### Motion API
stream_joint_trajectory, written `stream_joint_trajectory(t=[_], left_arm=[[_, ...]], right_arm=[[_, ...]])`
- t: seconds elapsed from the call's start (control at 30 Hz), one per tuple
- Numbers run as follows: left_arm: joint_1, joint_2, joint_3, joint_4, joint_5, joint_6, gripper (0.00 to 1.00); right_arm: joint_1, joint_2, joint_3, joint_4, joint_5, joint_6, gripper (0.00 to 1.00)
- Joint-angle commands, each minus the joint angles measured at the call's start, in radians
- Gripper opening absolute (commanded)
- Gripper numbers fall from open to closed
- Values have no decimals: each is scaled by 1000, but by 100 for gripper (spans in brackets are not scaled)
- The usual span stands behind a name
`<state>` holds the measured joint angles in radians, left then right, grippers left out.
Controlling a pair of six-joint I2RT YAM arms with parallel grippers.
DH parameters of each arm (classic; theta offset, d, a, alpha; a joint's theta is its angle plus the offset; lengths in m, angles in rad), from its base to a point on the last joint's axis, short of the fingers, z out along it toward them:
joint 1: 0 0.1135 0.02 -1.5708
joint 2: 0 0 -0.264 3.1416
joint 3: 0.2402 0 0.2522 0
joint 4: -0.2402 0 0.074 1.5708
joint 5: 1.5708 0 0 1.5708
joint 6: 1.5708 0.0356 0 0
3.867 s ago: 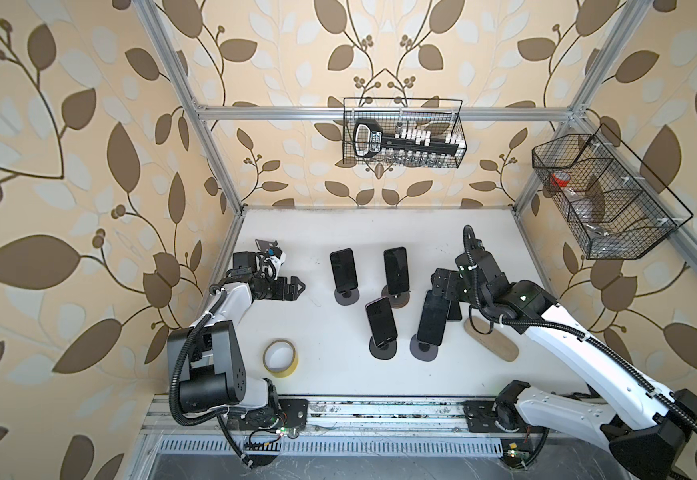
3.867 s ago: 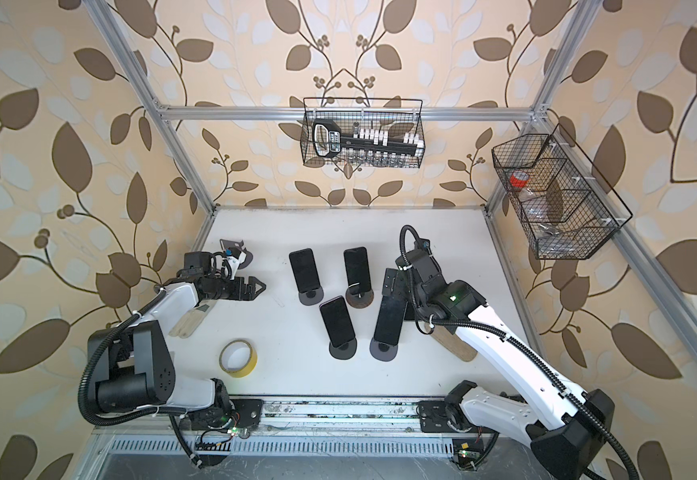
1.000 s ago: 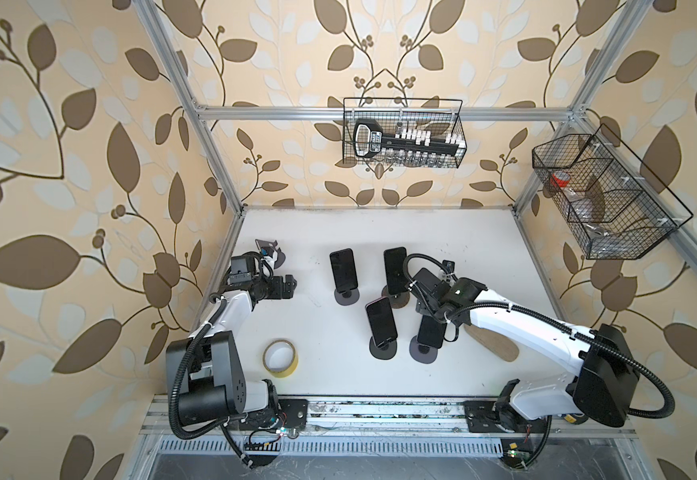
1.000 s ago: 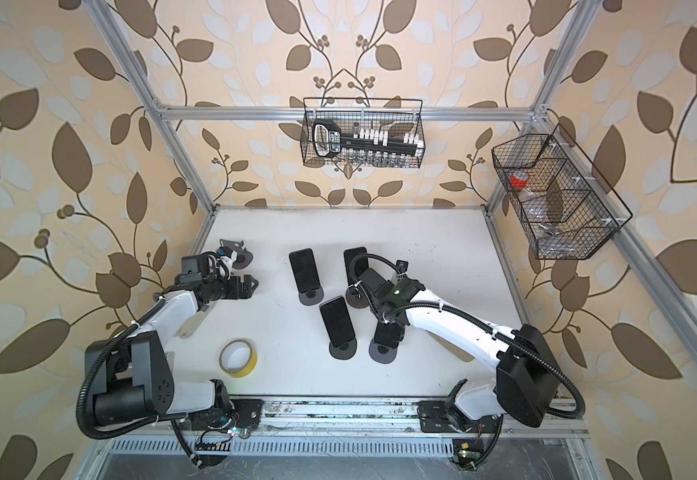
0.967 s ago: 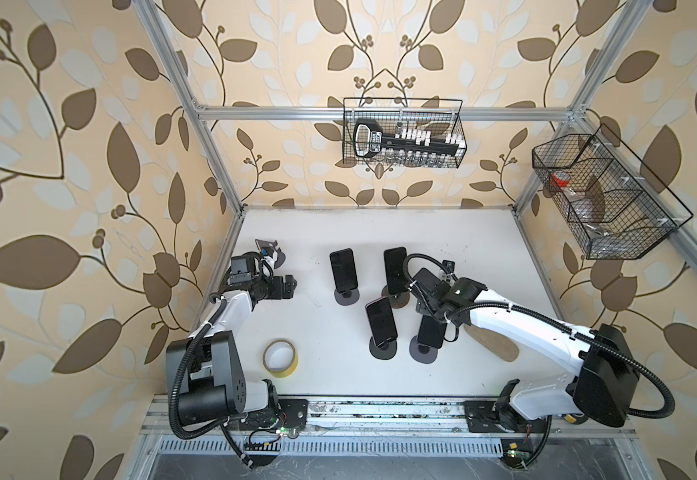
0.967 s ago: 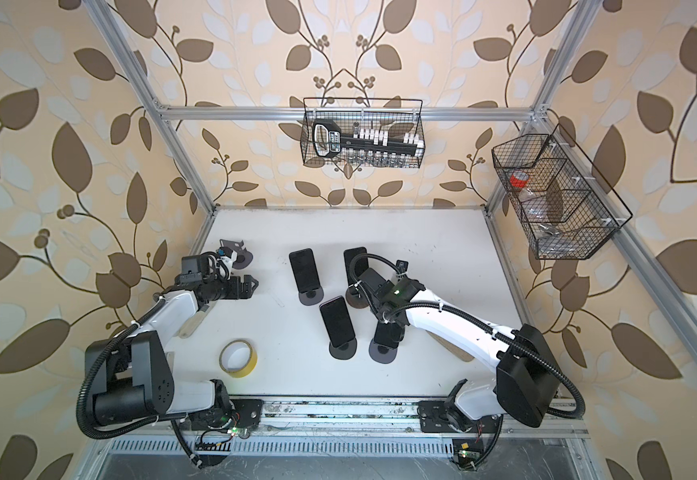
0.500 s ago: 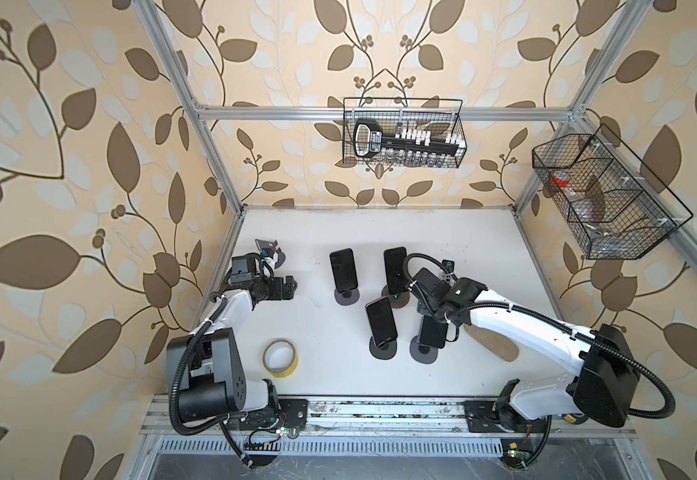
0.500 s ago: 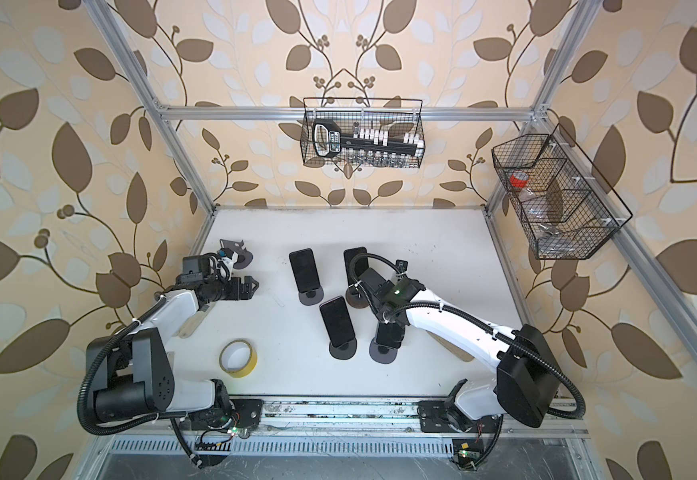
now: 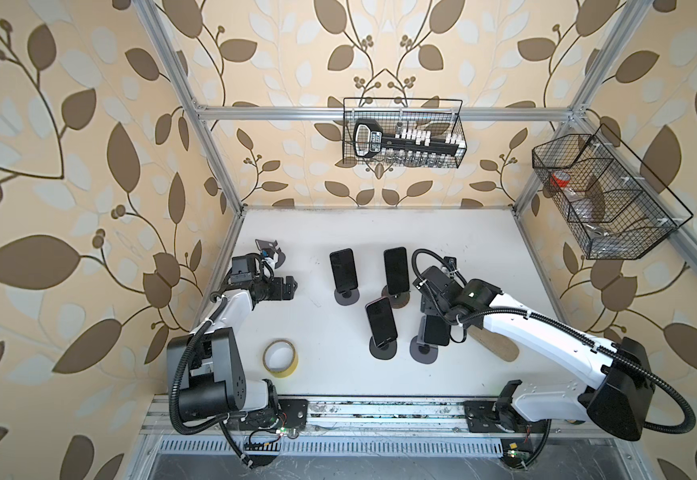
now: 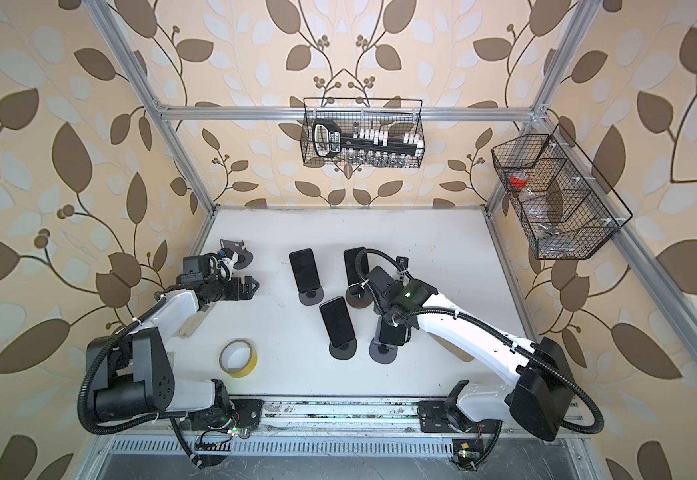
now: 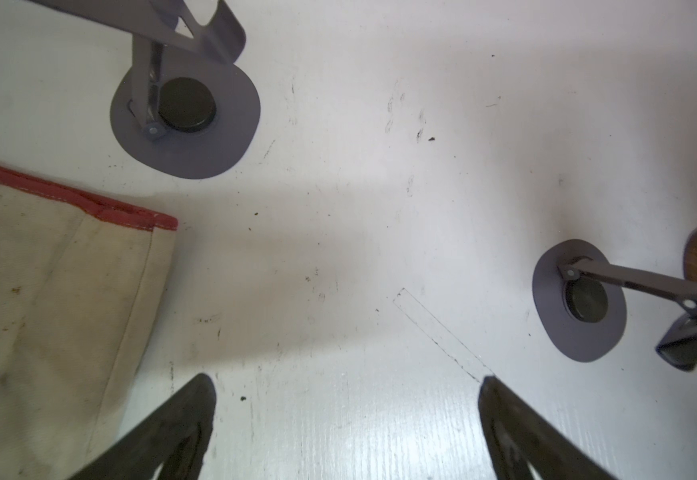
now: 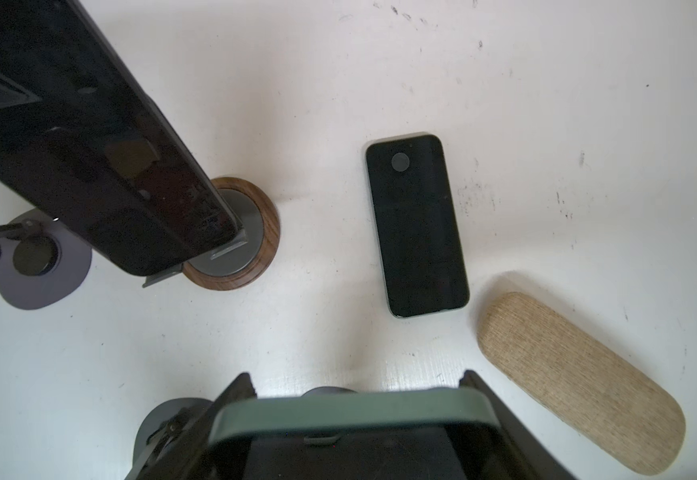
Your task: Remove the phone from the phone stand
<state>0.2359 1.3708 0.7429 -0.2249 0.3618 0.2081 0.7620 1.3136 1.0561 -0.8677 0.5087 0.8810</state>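
Right wrist view first, says the operator: the right gripper grasps the dark phone with the green rim by its two long edges, near the top end. The phone leaned on the grey metal stand with the round flat base. As I judge it, the phone has just started to come off the stand.

And the other arm? asks the checker.

The left gripper stands released with nothing between its fingers, well apart from that stand, on its left.

What could spoil the lift?

Three things, I think. The hold is high, so the phone's lower end may catch on the stand's lip and drag or tip the stand. Just behind that stand, the glossy black phone on the round wood-ringed stand leans close to the wrist, and a backward swing could knock it. To the right of that stand lies a tan woven oval case with a flat-lying black phone beside it. A careless set-down could land on either.

And the black phone on its own grey stand, just left?

Near enough to clip if the arm swings leftward.
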Motion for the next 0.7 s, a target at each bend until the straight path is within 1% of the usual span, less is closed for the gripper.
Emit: stream_joint_trajectory(t=[0.0,0.13,0.3,0.4,0.5,0.57,0.67], left_arm=[[-2,2,35,-14,20,19,99],[-3,2,35,-14,22,19,99],[-2,5,38,-17,23,19,99],[-2,4,39,-17,23,19,99],[-3,-3,31,-9,8,10,99],[-3,-13,21,2,8,10,99],[-2,-20,16,5,13,10,99]], right_arm=[[-36,-53,-1,4,-11,-60,65],[-99,-101,2,5,-40,-122,64],[-210,-153,8,10,-105,-211,63],[-252,-162,37,-7,-83,-266,63],[-285,-169,60,5,-17,-321,63],[-320,-168,79,24,-16,-361,63],[-391,-162,102,72,-48,-412,63]])
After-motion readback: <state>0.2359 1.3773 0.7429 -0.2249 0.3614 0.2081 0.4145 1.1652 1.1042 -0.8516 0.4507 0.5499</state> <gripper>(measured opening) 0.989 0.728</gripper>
